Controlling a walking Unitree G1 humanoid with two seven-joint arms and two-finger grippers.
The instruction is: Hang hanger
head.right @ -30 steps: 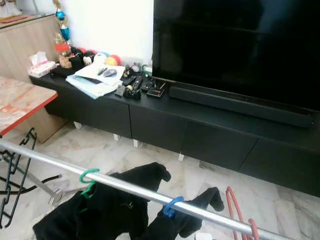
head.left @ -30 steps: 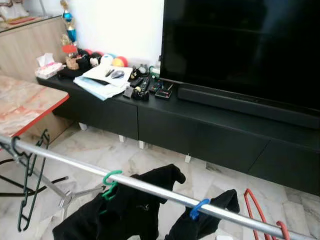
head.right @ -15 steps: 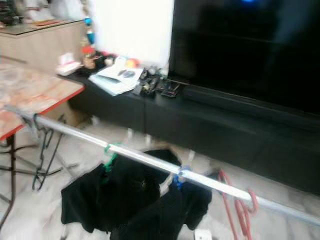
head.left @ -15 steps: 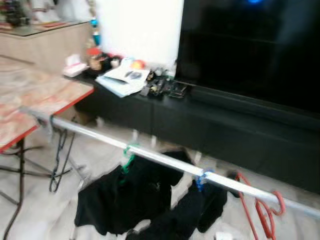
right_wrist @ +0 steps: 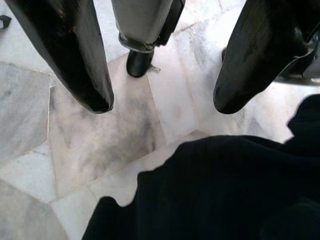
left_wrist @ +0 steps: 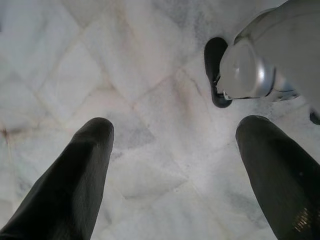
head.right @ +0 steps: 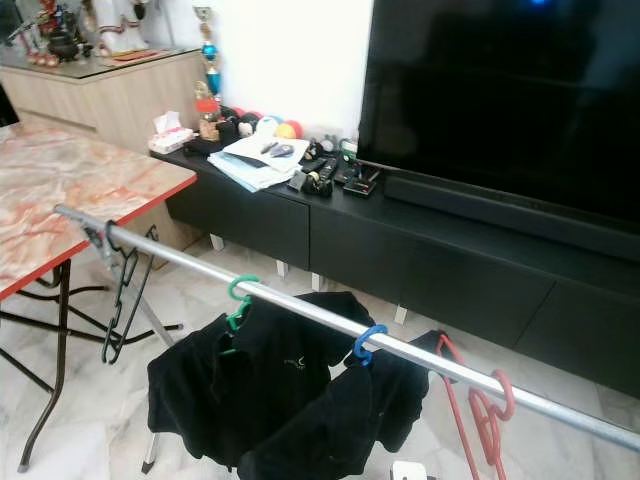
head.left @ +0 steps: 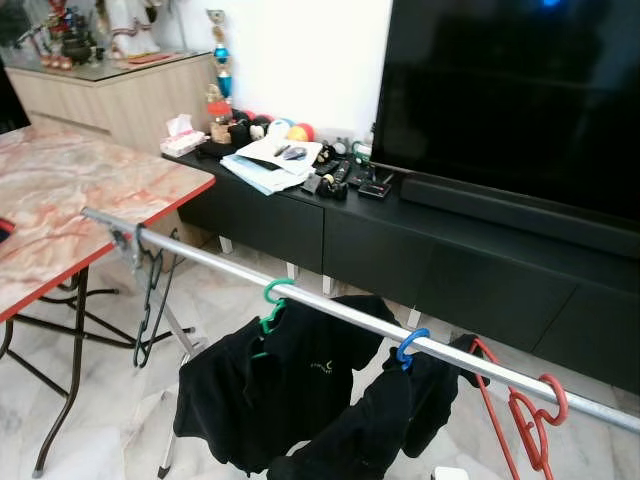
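Left eye view: green hanger [head.left: 270, 305], blue hanger [head.left: 408, 348], red hanger [head.left: 528, 420] noted on rail [head.left: 330, 311]. Left gripper [left_wrist: 172, 135] and right gripper [right_wrist: 162, 102] are seen spread apart, nothing held.

A big TV [head.left: 520, 100] on a long black cabinet [head.left: 420, 250].
I see a table [head.left: 70, 210] beside it and papers [head.left: 265, 165] on top.

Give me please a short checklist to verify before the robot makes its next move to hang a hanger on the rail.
1. Left gripper open and holding nothing: ok.
2. Right gripper open and holding nothing: ok.
3. A hanger in a gripper, ready to hang: not ok.
4. Free space on the metal rail between the black hanger and the green hanger: ok.
5. Spare red hangers within reach: cannot tell.
6. Black garment below the right gripper, apart from its fingers: ok.
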